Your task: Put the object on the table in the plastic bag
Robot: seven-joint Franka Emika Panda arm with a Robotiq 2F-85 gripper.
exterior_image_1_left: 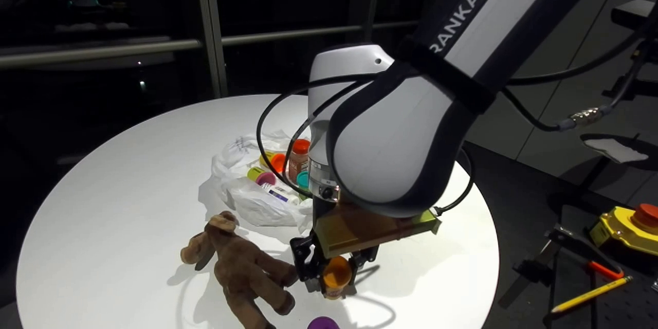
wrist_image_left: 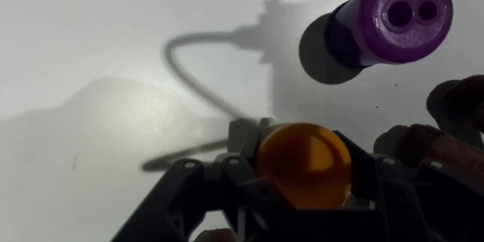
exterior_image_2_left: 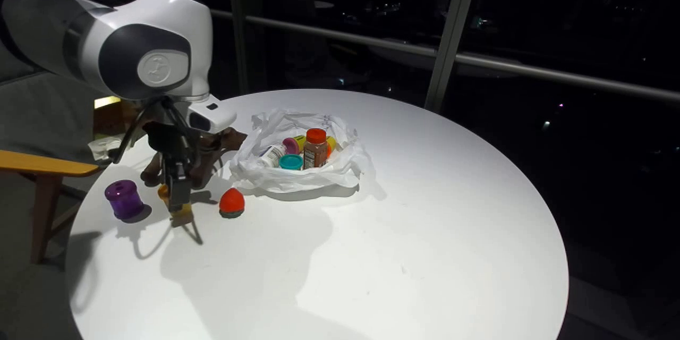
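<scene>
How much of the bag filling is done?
Looks partly done: a red-lidded jar and other containers sit in the plastic bag. In hand: the gripper looks closed on an orange container. Left: it's outside the bag, so it probably needs carrying over.

Black windows [exterior_image_1_left: 288, 0] are filling the background behind everything.

In both exterior views pale rails [exterior_image_2_left: 340, 35] are running across the glass and posts [exterior_image_2_left: 453, 37] are dividing it, with tiny lights [exterior_image_2_left: 547, 124] glinting. In an exterior view a grey wall [exterior_image_1_left: 540, 149] is rising beyond a dark floor [exterior_image_1_left: 506, 185]; in an exterior view a wooden chair [exterior_image_2_left: 47, 164] is standing at the edge.
</scene>
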